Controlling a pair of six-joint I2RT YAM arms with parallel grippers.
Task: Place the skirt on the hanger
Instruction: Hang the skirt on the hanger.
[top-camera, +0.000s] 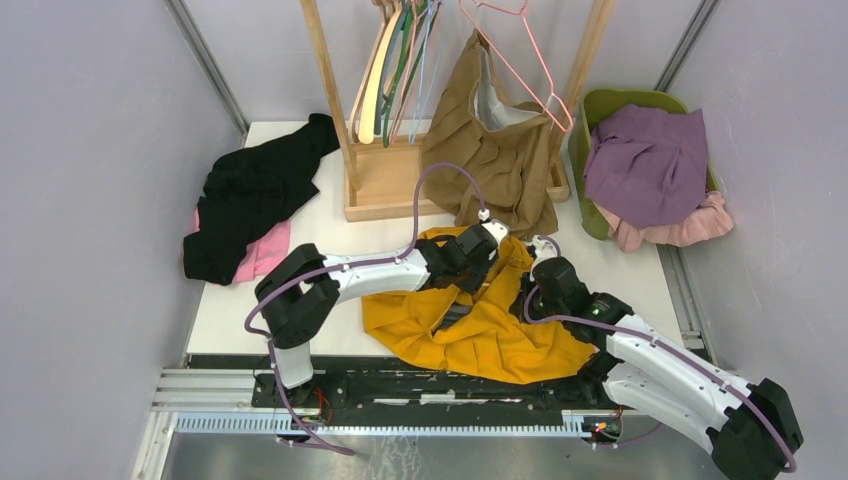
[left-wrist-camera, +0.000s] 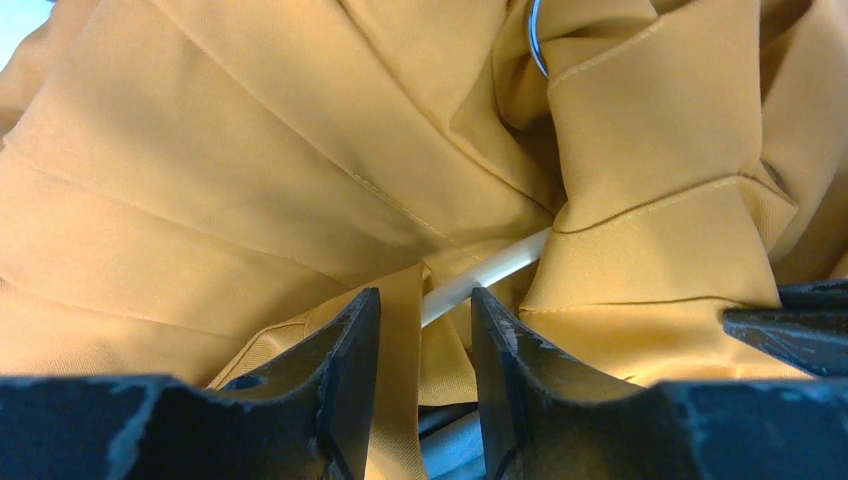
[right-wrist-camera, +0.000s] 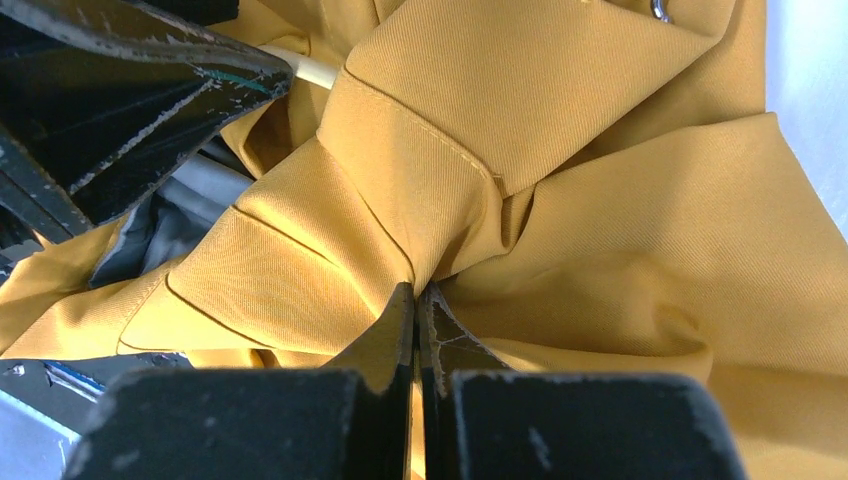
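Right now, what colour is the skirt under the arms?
Plain mustard yellow skirt; clearest in top external view.

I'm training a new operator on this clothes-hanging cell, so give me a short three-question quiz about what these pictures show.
1. True or false: the right gripper is shut on the yellow skirt.
2. Where is the purple garment? A) in the green basket B) on the wooden rack C) on the skirt
3. On the table's left side, what colour is the larger garment over the pink cloth?
Key: 1 true; 2 A; 3 black.
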